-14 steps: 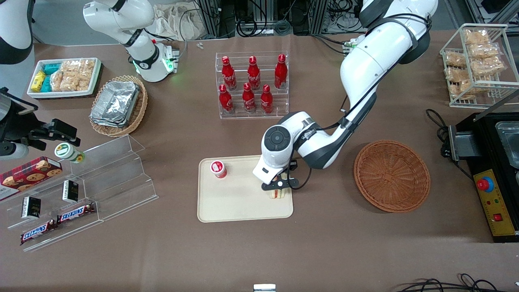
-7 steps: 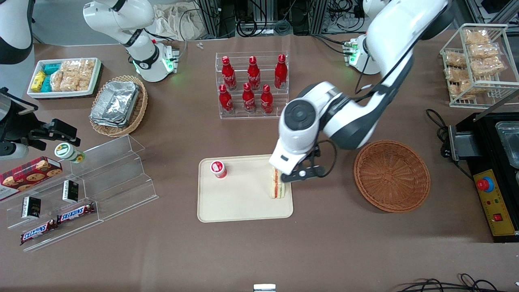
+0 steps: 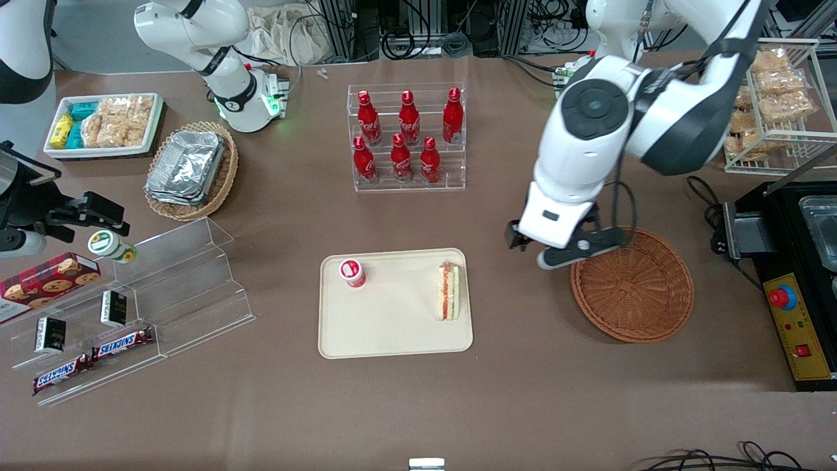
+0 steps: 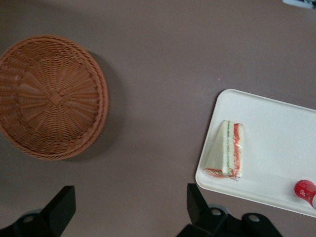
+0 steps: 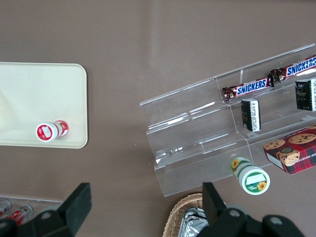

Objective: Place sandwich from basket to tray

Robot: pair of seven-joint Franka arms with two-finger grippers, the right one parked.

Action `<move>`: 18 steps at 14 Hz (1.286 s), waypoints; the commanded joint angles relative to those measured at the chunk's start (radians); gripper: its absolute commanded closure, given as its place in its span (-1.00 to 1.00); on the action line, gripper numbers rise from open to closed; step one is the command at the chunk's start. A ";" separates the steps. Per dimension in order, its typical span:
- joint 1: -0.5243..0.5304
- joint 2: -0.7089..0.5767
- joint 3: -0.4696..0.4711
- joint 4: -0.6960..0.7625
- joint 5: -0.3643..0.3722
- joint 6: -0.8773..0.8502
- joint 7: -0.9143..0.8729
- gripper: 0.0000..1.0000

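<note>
The sandwich [image 3: 448,292] [image 4: 226,156], a white wedge with red and green filling, lies on the cream tray [image 3: 392,327] [image 4: 276,143] at the edge nearest the basket. The reddish-brown wicker basket [image 3: 632,284] [image 4: 47,96] holds nothing and sits toward the working arm's end of the table. My gripper [image 3: 561,252] [image 4: 129,207] hangs high above the bare table between tray and basket, beside the basket's rim. It is open, with nothing between its black fingers [image 4: 197,200].
A small red-capped bottle [image 3: 352,272] stands on the tray with the sandwich. Farther from the camera is an acrylic rack of red cola bottles [image 3: 407,137]. A black machine with a red button [image 3: 794,281] stands next to the basket. Acrylic snack shelves [image 3: 144,294] lie toward the parked arm's end.
My gripper let go of the sandwich on the tray, then rose and swung away toward the basket. The sandwich stays where it was set down.
</note>
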 commanded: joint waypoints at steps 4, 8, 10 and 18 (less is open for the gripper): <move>0.137 -0.143 -0.006 -0.033 -0.094 -0.151 0.172 -1.00; 0.135 -0.221 0.200 -0.040 -0.230 -0.221 0.454 -1.00; 0.031 -0.303 0.427 -0.114 -0.312 -0.213 0.618 -1.00; -0.016 -0.400 0.481 -0.297 -0.301 -0.061 0.723 -1.00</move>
